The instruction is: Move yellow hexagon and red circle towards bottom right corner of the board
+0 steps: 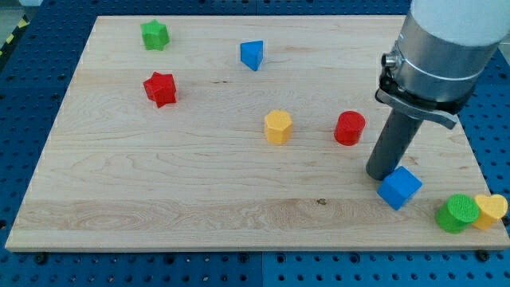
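**Tip beside the blue cube, task blocks mid-board**

My tip (381,173) rests on the wooden board (199,199) at about 4 o'clock from the board's centre. This arm carries no fingers, only a straight dark rod, so nothing spreads or pinches. The blue cube (399,187) sits at 4 o'clock from the tip, touching it or just beside it; I cannot tell which.

The red circle (349,127) lies at 11 o'clock from the tip, near but apart. The yellow hexagon (278,127) lies at 9 o'clock from the red circle, near the board's centre, with a clear gap between the two. Both are well apart from the board's bottom right corner.

At that corner, at 4 o'clock from the blue cube, the green circle (457,214) touches a yellow block (490,210) on its 3 o'clock side; that block's shape is unclear.

Toward 10 o'clock on the board stand the red star (160,88) and, at 12 o'clock from it, the green star (155,35). The blue triangle (252,55) sits at 12 o'clock from the board's centre.
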`<state>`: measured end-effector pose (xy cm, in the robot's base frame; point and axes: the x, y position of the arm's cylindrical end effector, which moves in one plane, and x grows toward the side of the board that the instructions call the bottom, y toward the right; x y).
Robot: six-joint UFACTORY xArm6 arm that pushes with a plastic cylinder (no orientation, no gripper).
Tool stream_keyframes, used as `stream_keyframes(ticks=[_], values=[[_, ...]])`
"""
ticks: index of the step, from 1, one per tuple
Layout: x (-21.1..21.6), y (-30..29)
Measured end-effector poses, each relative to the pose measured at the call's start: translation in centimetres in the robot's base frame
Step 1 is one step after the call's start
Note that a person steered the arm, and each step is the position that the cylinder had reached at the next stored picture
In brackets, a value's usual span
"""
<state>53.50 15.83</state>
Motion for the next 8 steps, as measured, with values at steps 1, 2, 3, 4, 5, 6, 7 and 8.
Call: stream_keyframes(ticks=[1, 2, 3, 4, 5, 6, 7, 8], values=[[1.3, 0.9], [2.2, 1.8], [2.2, 2.0], [2.2, 2.0], [0.0, 1.3], [-1.5, -2.4], [-1.6, -7.3], [-2.2, -12.1]])
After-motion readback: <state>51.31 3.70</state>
